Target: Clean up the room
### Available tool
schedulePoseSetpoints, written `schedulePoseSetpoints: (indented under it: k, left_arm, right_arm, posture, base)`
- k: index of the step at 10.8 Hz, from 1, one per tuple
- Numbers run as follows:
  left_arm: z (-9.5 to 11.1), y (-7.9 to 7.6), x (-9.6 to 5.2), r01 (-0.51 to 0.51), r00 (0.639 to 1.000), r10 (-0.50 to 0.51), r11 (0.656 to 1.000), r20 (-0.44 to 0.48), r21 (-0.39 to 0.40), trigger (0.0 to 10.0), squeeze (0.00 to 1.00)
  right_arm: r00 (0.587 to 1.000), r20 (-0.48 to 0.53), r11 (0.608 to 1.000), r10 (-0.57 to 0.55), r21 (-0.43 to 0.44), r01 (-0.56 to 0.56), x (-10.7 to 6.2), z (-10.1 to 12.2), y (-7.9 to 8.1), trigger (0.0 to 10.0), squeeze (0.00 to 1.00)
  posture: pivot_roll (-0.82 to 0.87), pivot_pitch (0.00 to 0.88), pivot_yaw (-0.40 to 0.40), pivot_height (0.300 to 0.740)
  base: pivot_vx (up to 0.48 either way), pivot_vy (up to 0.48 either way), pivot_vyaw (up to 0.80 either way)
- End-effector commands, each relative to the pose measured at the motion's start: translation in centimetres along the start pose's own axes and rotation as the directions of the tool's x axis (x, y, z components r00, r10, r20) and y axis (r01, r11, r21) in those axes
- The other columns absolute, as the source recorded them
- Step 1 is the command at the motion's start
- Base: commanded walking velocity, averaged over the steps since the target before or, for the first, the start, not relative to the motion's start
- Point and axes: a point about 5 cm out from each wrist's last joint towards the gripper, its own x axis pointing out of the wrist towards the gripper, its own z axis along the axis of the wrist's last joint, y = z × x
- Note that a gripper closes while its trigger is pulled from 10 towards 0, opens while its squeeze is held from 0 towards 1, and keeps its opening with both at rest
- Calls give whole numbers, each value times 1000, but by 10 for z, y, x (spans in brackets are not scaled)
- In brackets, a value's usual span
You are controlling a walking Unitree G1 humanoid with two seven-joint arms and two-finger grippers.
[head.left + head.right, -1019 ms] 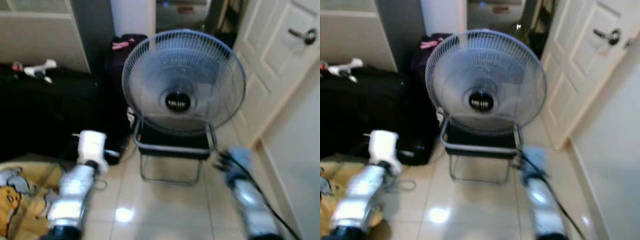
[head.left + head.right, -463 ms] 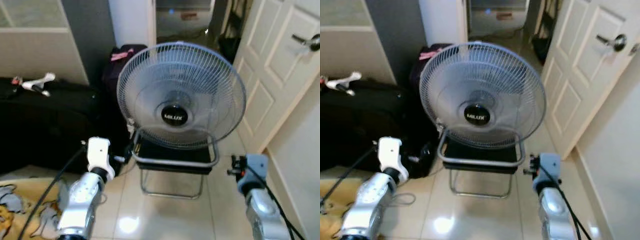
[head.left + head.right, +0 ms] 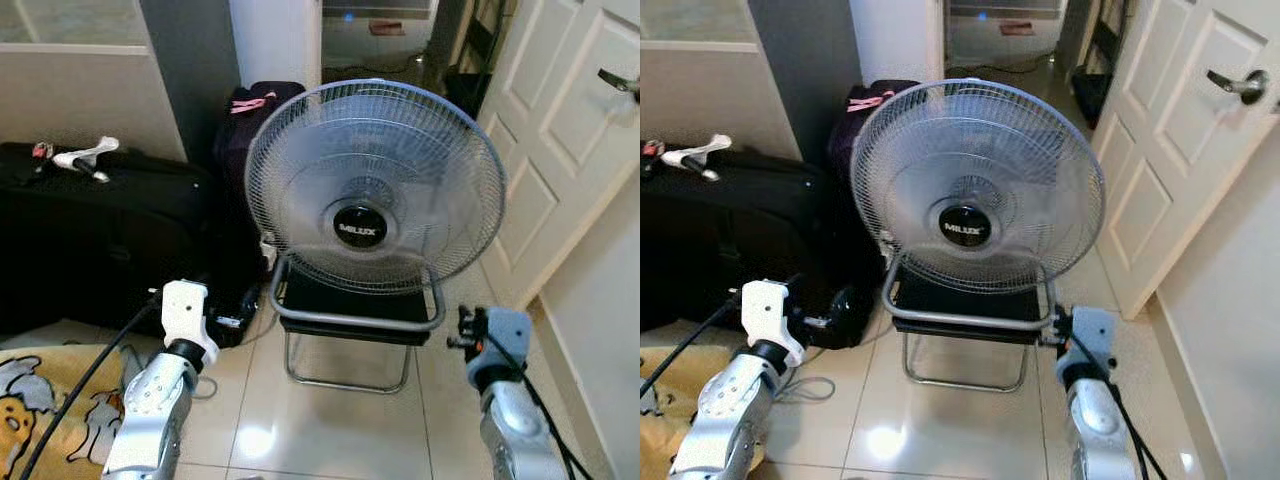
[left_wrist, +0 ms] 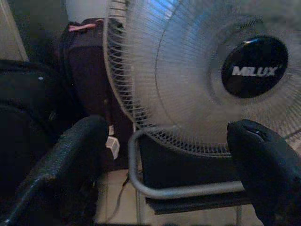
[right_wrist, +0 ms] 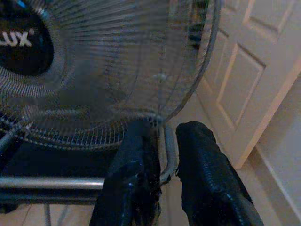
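A grey floor fan (image 3: 372, 190) marked MILUX stands on a metal tube frame (image 3: 355, 322) right before me on the tiled floor. My left gripper (image 4: 167, 129) is open, its fingers (image 4: 70, 150) wide apart with nothing between them, and it points at the fan's grille. The left arm (image 3: 160, 385) is raised at the lower left. My right gripper (image 5: 168, 126) is shut and empty, just short of the fan's lower right rim. The right arm (image 3: 495, 370) is at the lower right. A yellow cartoon-print cloth (image 3: 45, 400) lies on the floor at the lower left.
A black suitcase (image 3: 90, 240) stands on the left with a white object (image 3: 85, 157) on top. A dark bag (image 3: 250, 110) stands behind the fan. A white door (image 3: 560, 130) and wall close off the right. A doorway (image 3: 375, 30) opens behind the fan.
The picture has sharpened and shifted as the camera moved. Both arms have moved closer, held up toward the fan. The fan has not moved.
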Motion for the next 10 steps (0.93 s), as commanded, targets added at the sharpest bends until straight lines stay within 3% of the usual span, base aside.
schedulePoseSetpoints:
  k: [1,10]
  left_arm:
    - [4,-2,0,19,1000,-19,999,19,26,10000,0]
    - [4,-2,0,19,1000,-19,999,19,26,10000,0]
  right_arm:
    - [1000,17,1000,0,-4,1,0,4,1,10000,0]
    - [1000,17,1000,0,-4,1,0,4,1,10000,0]
  posture:
    - [-40,0,31,740]
    - [-40,0,31,740]
  base:
    - [0,0,0]
    - [0,0,0]
